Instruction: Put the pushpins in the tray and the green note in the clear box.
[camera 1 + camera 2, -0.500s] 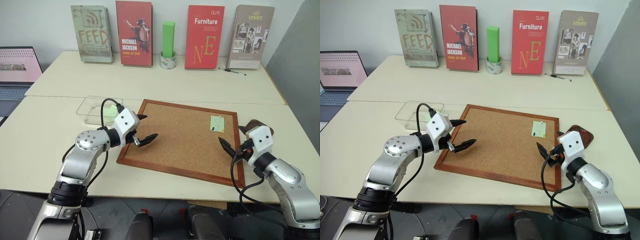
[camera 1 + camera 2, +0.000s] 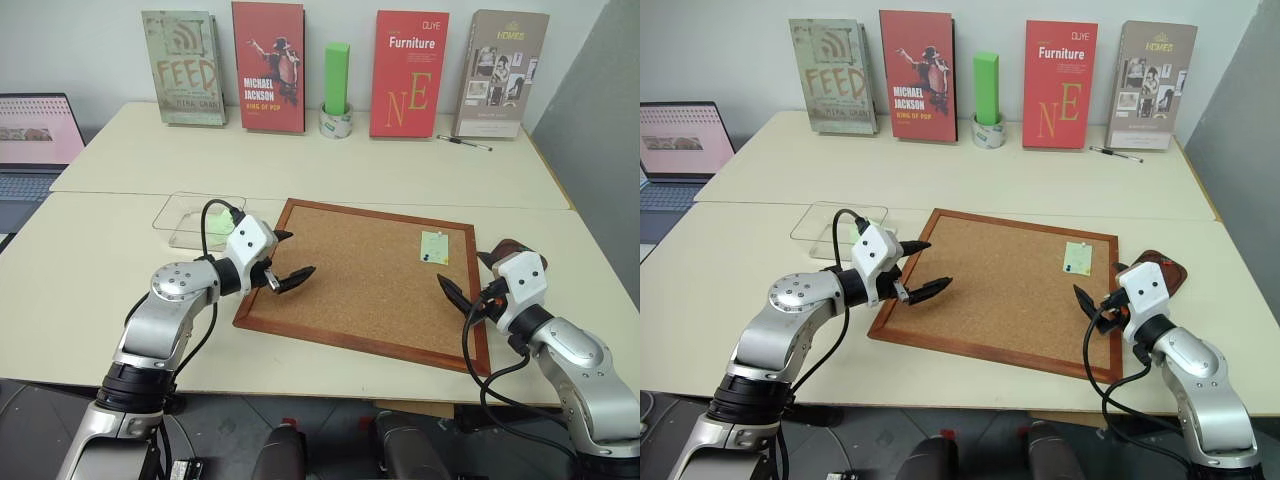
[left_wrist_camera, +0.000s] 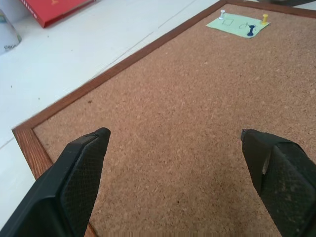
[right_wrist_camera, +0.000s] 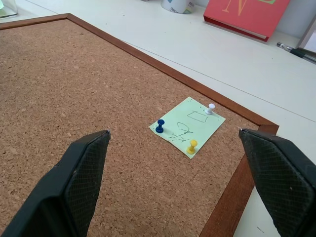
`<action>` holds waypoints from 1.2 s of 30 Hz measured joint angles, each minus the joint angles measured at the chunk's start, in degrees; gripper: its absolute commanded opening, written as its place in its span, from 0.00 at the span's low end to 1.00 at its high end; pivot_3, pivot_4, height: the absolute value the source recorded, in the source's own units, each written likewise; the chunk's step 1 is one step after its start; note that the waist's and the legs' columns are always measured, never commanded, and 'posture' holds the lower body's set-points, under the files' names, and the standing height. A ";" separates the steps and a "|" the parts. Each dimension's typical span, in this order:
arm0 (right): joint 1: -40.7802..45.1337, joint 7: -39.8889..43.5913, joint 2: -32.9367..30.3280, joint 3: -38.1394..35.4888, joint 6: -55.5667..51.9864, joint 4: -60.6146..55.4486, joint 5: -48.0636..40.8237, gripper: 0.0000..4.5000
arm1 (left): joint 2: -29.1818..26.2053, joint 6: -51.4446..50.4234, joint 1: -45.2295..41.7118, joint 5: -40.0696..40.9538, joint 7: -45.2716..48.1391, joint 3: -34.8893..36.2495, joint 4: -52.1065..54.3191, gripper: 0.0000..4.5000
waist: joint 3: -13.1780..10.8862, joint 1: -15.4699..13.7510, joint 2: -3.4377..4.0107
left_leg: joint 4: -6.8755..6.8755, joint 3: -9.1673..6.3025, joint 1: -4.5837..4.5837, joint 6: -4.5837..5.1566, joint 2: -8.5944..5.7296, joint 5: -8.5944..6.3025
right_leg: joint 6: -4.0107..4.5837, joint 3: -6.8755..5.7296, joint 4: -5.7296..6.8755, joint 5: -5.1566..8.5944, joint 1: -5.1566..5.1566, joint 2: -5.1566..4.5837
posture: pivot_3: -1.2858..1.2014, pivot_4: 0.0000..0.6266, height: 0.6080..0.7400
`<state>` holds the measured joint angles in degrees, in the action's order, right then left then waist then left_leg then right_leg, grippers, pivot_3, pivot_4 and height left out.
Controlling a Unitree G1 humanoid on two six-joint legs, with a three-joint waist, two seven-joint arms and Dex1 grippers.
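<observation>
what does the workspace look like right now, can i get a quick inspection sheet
surface: pale table with a wood-framed corkboard lying flat on it
job's things: green note pinned to the corkboard by three pushpins, blue, yellow, white; tray beside the board's right edge; clear box off its left corner
clutter: four books standing along the wall, green block upright in a tape roll, pen
grippers: left gripper open over the board's left part; right gripper open near its right edge; neither holds anything
cables: black cable looped at the left wrist, another at the right
surroundings: laptop at far left
</observation>
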<state>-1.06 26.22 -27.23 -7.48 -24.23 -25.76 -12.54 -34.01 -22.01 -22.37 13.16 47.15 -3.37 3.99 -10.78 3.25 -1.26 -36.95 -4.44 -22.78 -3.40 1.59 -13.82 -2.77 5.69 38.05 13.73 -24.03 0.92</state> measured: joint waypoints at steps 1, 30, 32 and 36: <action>0.00 0.00 -0.01 0.00 0.00 0.00 -0.01 0.98 | 0.00 -0.26 -0.08 0.02 -0.01 0.00 0.00 1.00 | 0.00 0.00 0.00 | 0.00 0.00 0.00 0.00 0.00 0.00 | 0.00 0.00 0.00 0.00 0.00 0.00 | 0.52 0.24 1.00; -0.38 -0.13 0.46 0.73 -0.39 -1.97 -1.02 1.00 | 11.05 -2.15 -11.05 2.52 5.07 -8.21 -5.86 0.48 | 0.00 0.00 0.00 | -0.02 0.00 -0.02 0.00 -0.05 0.00 | -0.07 0.02 -0.02 -0.04 0.02 0.00 | 0.52 0.24 1.00; -0.16 -0.15 0.76 0.86 -0.86 -2.00 -1.66 1.00 | 12.14 -0.59 -12.22 1.34 5.64 -9.76 -8.86 0.40 | 0.00 0.06 0.00 | 0.00 0.00 -0.02 0.00 -0.04 0.00 | -0.07 0.02 -0.01 -0.04 0.00 0.01 | 0.52 0.24 1.00; 0.15 -0.17 0.76 0.87 -1.89 -2.01 -2.24 1.00 | 14.42 3.36 -13.61 -1.64 5.71 -11.46 -15.00 0.22 | 0.00 0.00 0.00 | -0.01 -0.01 -0.03 0.00 -0.05 0.00 | -0.08 0.02 -0.01 -0.05 0.01 0.01 | 0.52 0.24 1.00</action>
<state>-0.91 26.05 -26.47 -6.61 -26.12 -27.78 -14.78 -19.59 -18.66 -35.98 11.52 52.86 -14.83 -11.01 -10.78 3.24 -1.26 -36.96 -4.45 -22.81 -3.40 1.54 -13.82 -2.85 5.71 38.03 13.68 -24.02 0.93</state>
